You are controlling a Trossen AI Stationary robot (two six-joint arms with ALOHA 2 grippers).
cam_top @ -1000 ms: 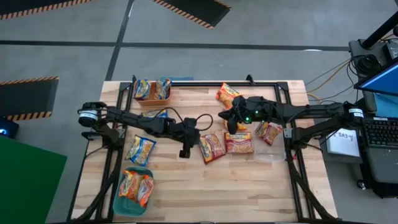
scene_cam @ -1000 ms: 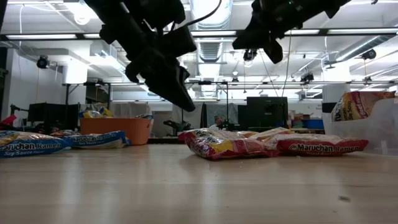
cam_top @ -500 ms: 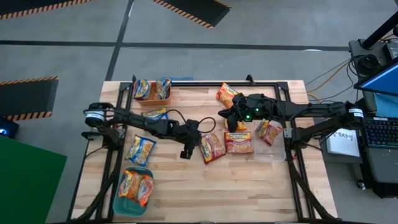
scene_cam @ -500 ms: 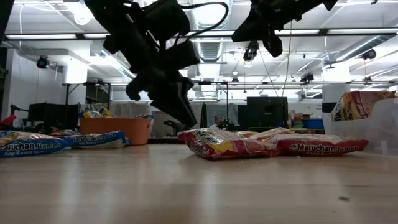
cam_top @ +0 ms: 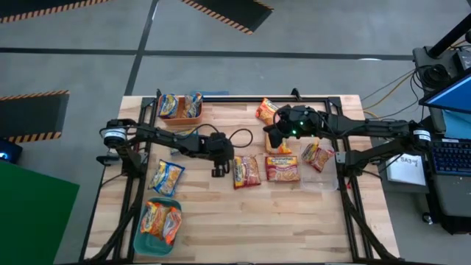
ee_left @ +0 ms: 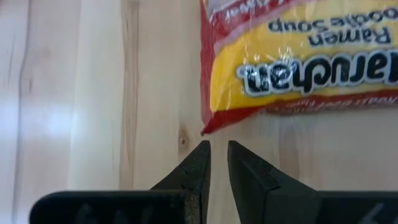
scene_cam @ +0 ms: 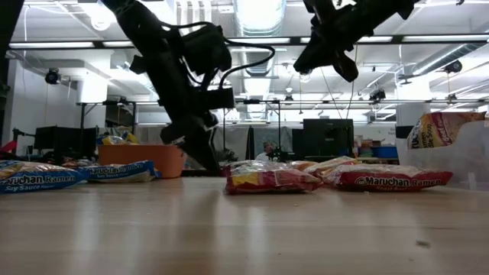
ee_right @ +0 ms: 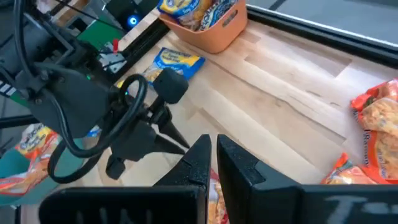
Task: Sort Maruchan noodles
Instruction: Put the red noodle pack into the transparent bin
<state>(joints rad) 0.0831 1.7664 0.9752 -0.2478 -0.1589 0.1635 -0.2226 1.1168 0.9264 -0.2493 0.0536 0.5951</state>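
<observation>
Where the left gripper [cam_top: 219, 171] sits mid-frame, nearly closed on nothing, its arm may hide noodles; we see the right gripper [cam_top: 269, 140] closed, empty.

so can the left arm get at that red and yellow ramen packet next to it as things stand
Probably yes. The left gripper sits low over bare table, its nearly shut fingers just short of the red and yellow Maruchan ramen packet, with nothing between them; it would have to open first.
</observation>
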